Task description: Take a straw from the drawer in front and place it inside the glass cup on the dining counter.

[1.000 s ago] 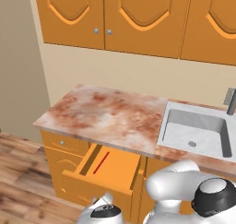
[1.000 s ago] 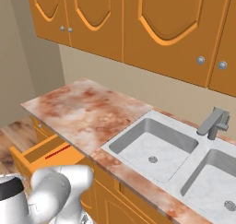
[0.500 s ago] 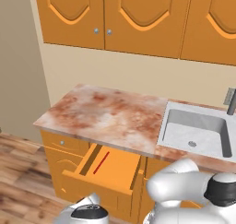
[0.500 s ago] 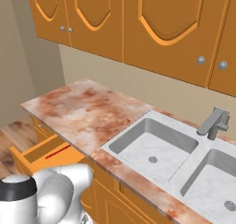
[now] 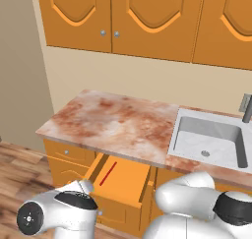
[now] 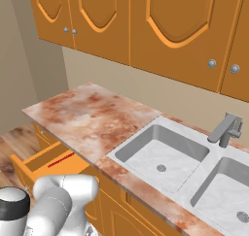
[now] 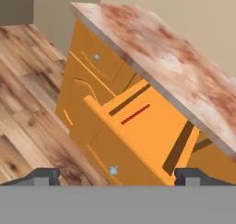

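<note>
- Since the gripper (image 7: 118, 176) shows two dark fingertips (image 7: 42, 175) set far apart at the bottom of the hand view, with nothing between them, its jaws stand wide and hold nothing; it hangs short of the drawer (image 7: 152, 140), on the floor side of the front panel, which suits an approach not yet made.
- Nearest on the drawer is its flat front panel with the small silver knob (image 7: 113, 170); the drawer stands pulled out from under the counter (image 5: 118, 125), presumably so the inside can be reached from above.
- Inside the drawer lies the straw (image 7: 135, 114), a thin red stick flat on the drawer floor, running front to back and nearer the drawer's left wall as seen from the left base view; it is apart from the gripper and untouched.
- Beyond the drawer, the counter overhangs its rear part, so the back of the drawer's inside is hidden.
- Right of the drawer, set into that counter, is the sink (image 6: 160, 157) with its faucet (image 6: 224, 129), the second basin cut off at the frame edge.
- Farthest, above the drawer, hang the upper cabinet doors (image 5: 147, 21), cut off at the top.
- Neither the glass cup nor the dining counter can be placed from these views.
</note>
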